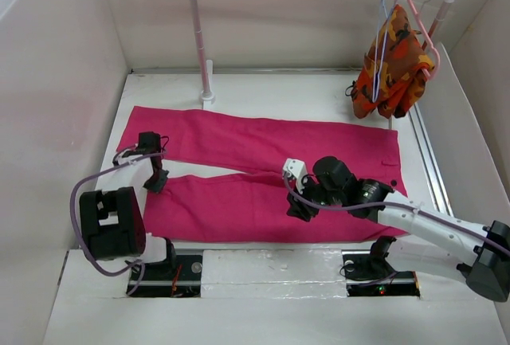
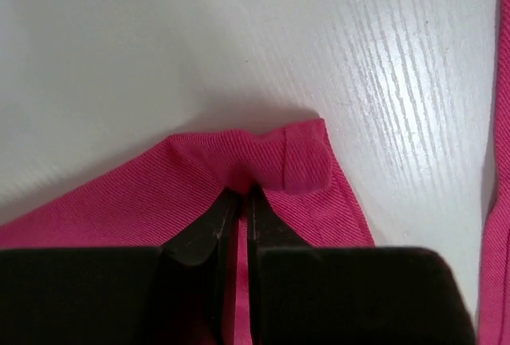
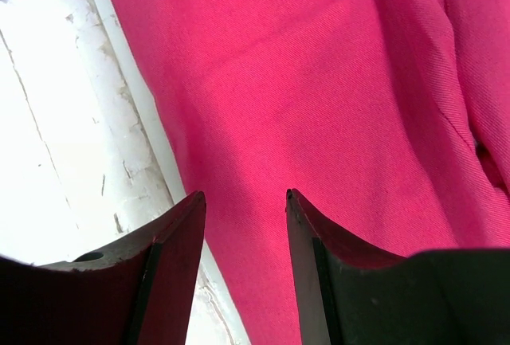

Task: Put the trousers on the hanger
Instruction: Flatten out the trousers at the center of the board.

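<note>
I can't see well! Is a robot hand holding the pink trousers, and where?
The left gripper pinches the trousers at one leg's hem. The right gripper is open, holding nothing.

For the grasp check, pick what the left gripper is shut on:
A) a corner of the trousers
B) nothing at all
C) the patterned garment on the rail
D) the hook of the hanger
A: the left wrist view shows the left gripper pinching a bunched corner of the trousers against the white table.
</note>
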